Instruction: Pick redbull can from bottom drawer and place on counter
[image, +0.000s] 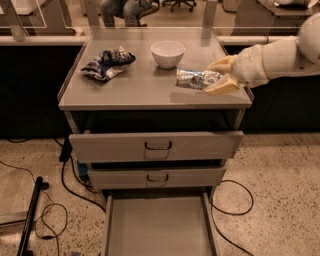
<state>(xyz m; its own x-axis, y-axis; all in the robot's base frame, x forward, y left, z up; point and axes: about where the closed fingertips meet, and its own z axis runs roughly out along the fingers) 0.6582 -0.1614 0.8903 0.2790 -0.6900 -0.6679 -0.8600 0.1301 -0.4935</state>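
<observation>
Nearest us, the wide flat grey metal bottom drawer (160, 225) of the cabinet stands pulled open over the speckled floor, and we see nothing lying in its tray. Above it, the two upper grey drawers with black loop handles (157, 146) sit slightly out from the frame.

On top, the task's slim, shiny silver redbull can with bluish markings (196, 79) lies on its side low over the right part of the flat grey-beige tabletop (135, 90), just in from its right rim. The robot's cream two-finger gripper (216, 75) reaches in from the right on a white arm (280, 55). Its fingers (222, 86) are clamped on the can's right end, one on the far side and one on the near. The can is held clear of the surface; a shadow lies just beneath it.

We judge the can light, rigid but thin-walled and slick. A firm hold across the body suits it, too hard a squeeze could dent it, and on its side it may roll once released.

Farther back sit a blue-and-white crumpled bag at left and a small white bowl (167, 52) just beyond the can. Behind the cabinet, a seated person (125, 7) is partly in view.
</observation>
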